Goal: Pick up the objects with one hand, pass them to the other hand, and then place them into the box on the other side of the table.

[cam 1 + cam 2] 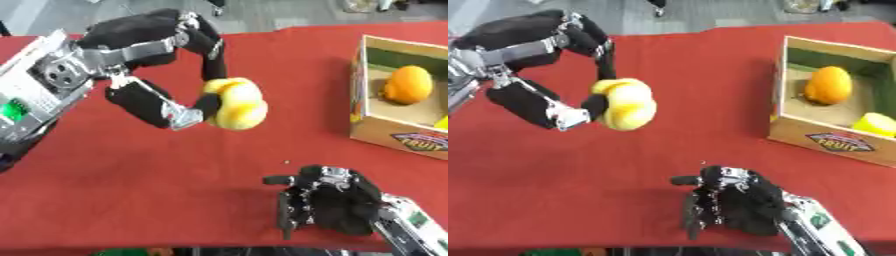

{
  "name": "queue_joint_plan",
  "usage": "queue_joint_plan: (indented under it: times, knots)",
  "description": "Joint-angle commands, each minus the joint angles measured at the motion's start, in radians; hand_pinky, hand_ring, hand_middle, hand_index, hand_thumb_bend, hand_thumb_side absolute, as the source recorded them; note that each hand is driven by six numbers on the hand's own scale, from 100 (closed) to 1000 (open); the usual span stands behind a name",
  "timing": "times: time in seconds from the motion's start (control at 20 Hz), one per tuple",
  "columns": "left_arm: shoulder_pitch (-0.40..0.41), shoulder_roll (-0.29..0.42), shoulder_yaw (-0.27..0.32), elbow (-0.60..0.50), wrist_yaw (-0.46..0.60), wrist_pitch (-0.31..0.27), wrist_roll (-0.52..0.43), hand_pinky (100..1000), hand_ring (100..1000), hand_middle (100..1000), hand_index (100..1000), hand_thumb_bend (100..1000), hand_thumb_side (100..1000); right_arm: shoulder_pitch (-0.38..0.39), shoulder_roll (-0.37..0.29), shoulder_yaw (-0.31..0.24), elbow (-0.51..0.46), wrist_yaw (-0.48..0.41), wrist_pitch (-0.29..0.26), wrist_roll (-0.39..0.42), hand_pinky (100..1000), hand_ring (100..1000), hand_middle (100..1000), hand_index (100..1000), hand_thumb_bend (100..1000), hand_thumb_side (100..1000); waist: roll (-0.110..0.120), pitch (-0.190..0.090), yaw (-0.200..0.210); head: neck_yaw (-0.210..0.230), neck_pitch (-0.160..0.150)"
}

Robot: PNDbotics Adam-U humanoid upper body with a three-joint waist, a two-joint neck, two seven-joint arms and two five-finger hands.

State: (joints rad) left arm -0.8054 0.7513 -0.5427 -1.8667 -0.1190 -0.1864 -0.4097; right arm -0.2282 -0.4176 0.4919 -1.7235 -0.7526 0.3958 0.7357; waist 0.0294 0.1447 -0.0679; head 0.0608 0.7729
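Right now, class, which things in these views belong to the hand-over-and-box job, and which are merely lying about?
Belonging to the job:
- yellow fruit, held in the left hand
- right hand, open near the lower edge
- cardboard box at the table's right side
- orange and a yellow item in the box

Lying about:
- a small speck on the red table

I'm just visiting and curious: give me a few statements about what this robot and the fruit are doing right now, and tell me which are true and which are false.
1. The robot's left hand holds a yellow lumpy fruit. True.
2. The cardboard box is empty. False: a round orange fruit and a yellow piece lie in it.
3. The right hand grips the yellow fruit. False: it holds nothing, near the lower edge.
4. The red tablecloth covers the table. True.
5. The box sits on the robot's left. False: it is on the right.
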Motion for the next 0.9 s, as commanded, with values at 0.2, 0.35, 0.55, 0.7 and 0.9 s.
queue_joint_plan:
  times: [0.2, 0.35, 0.55, 0.7, 0.9]
  knots:
    - [-0.013, 0.022, 0.029, 0.018, -0.073, -0.024, 0.008, 651, 505, 454, 511, 100, 252, -0.008, -0.008, -0.015, -0.049, 0.01, -0.022, 0.046, 629, 689, 604, 1000, 148, 726, 0.01, -0.017, -0.002, 0.004, -0.003]
    - [-0.023, 0.008, 0.027, 0.027, -0.145, -0.056, 0.02, 651, 529, 488, 533, 100, 227, -0.01, -0.015, -0.019, -0.07, -0.025, -0.019, 0.014, 631, 668, 597, 1000, 193, 702, 0.009, -0.018, -0.003, 0.004, -0.003]
    - [-0.034, -0.013, 0.018, 0.038, -0.212, -0.092, 0.042, 651, 529, 488, 534, 100, 206, -0.022, -0.032, -0.026, -0.118, -0.118, -0.005, -0.148, 630, 634, 571, 1000, 255, 706, 0.007, -0.019, -0.004, 0.006, -0.003]
    - [-0.04, -0.024, 0.021, 0.047, -0.247, -0.099, 0.069, 649, 529, 486, 533, 100, 196, -0.036, -0.051, -0.023, -0.162, -0.19, -0.003, -0.321, 623, 613, 546, 1000, 255, 687, 0.007, -0.019, -0.004, 0.003, -0.003]
    - [-0.045, -0.037, 0.026, 0.057, -0.278, -0.099, 0.103, 648, 528, 484, 530, 100, 191, -0.055, -0.066, -0.016, -0.218, -0.274, -0.008, -0.486, 620, 590, 522, 1000, 257, 672, 0.006, -0.018, -0.002, 0.001, -0.003]
